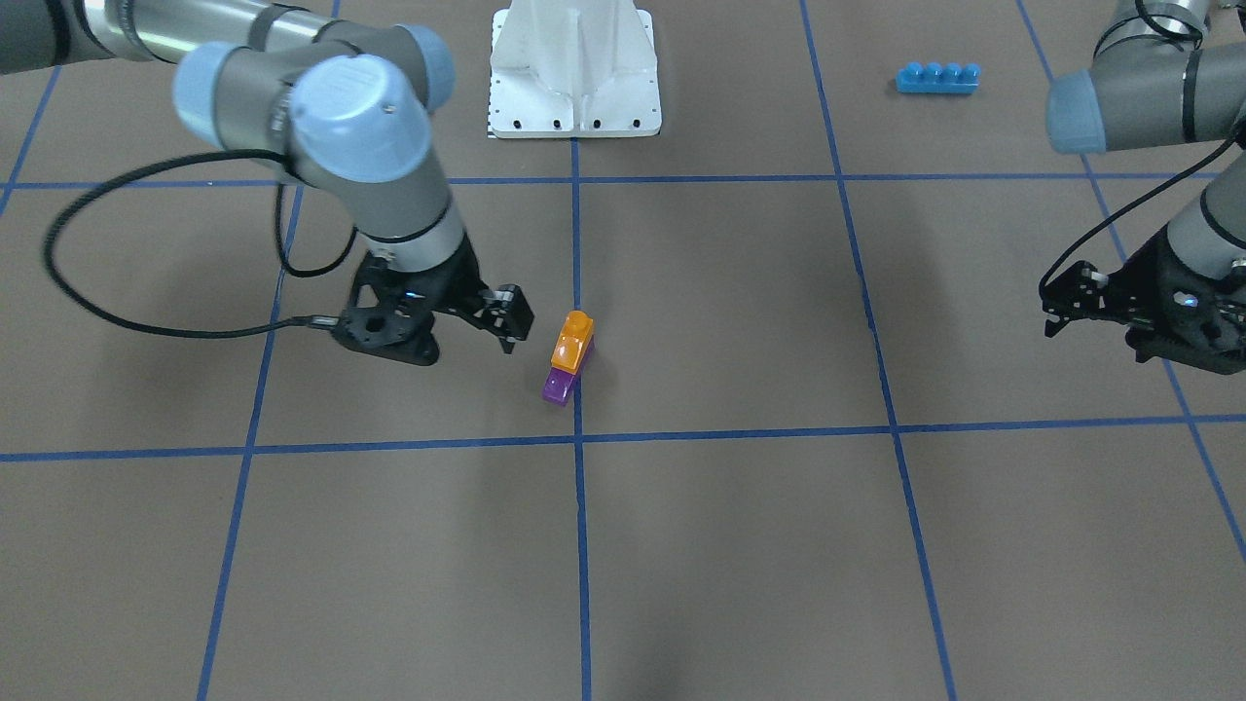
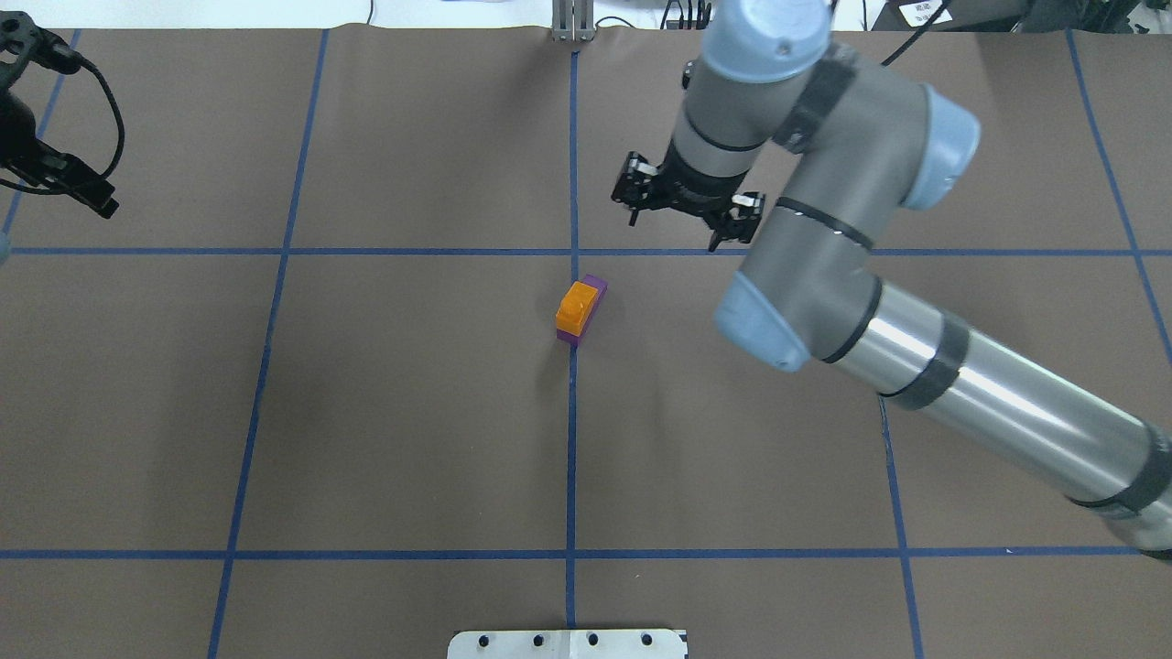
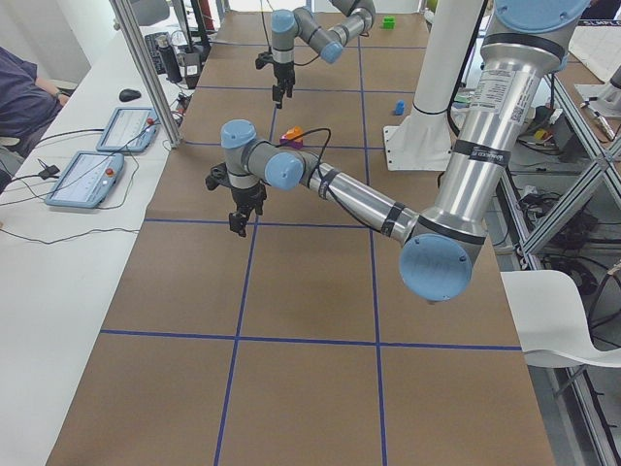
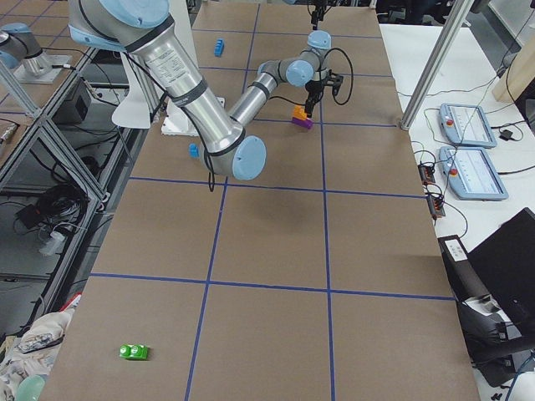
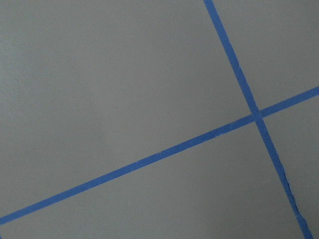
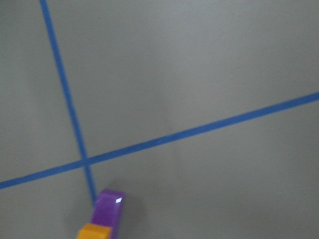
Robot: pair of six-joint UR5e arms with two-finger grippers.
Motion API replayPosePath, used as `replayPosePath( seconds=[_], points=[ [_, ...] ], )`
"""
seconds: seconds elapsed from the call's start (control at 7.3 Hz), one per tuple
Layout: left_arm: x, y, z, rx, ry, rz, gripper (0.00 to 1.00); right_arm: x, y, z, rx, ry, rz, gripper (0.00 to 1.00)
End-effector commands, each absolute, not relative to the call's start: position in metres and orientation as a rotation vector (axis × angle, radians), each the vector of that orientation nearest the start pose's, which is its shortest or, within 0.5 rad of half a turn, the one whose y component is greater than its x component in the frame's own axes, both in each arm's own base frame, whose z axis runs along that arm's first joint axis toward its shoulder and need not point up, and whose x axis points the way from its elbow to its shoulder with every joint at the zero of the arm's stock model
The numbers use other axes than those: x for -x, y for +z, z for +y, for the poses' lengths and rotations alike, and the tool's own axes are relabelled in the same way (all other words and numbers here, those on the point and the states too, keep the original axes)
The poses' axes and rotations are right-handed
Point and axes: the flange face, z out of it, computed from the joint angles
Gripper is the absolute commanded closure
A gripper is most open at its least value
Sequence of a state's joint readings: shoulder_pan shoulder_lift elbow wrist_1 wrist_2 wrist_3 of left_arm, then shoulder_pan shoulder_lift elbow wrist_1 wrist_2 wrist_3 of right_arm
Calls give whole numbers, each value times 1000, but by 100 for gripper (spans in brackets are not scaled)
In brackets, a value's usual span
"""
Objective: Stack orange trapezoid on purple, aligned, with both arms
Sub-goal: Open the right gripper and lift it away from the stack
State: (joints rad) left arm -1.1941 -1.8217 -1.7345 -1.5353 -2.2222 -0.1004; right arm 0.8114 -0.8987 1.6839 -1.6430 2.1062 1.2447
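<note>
Two bricks: orange trapezoid (image 2: 577, 307) stacked on purple (image 2: 595, 286), mid-frame on the blue line (image 2: 571, 439).
Right gripper (image 2: 674, 232): jaws spread wide, empty, just upper right of the stack.
Left gripper (image 1: 1051, 312): jaws apart, empty, right edge of the front view.

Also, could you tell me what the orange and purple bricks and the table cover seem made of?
Orange trapezoid: probably hard moulded plastic, glossy, light patches on its top. Purple: same look, white glint in the right wrist view. Table cover: matte brown sheet, perhaps paper; no shine.
</note>
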Motion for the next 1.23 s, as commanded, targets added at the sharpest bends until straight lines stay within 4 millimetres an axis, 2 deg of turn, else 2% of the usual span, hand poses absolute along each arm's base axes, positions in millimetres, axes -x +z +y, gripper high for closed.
replayPosePath(
  seconds=[0.0,0.14,0.27,0.41,0.55,0.68,0.82,0.96,1.1],
  points=[
    [-79,500,-550,-205,396,722,0,229,344,-579,-20,64,-834,0],
    [-66,512,-544,-189,362,707,0,162,404,-581,-45,-4,-807,0],
    [-63,520,-544,-177,359,703,0,108,460,-564,-21,-14,-820,0],
    [-48,547,-528,-137,327,703,0,59,503,-544,-16,-14,-829,0],
    [-15,569,-514,-149,311,700,0,31,514,-539,-59,-48,-815,0],
    [21,586,-501,-192,369,685,0,24,530,-522,-62,-59,-805,0],
    [44,599,-490,-182,339,678,0,17,555,-520,-54,-50,-785,0],
    [50,617,-488,-150,314,682,0,-14,583,-519,-46,-33,-789,0],
    [53,629,-487,-130,300,683,0,-39,610,-513,-70,-110,-783,0]
  ],
)
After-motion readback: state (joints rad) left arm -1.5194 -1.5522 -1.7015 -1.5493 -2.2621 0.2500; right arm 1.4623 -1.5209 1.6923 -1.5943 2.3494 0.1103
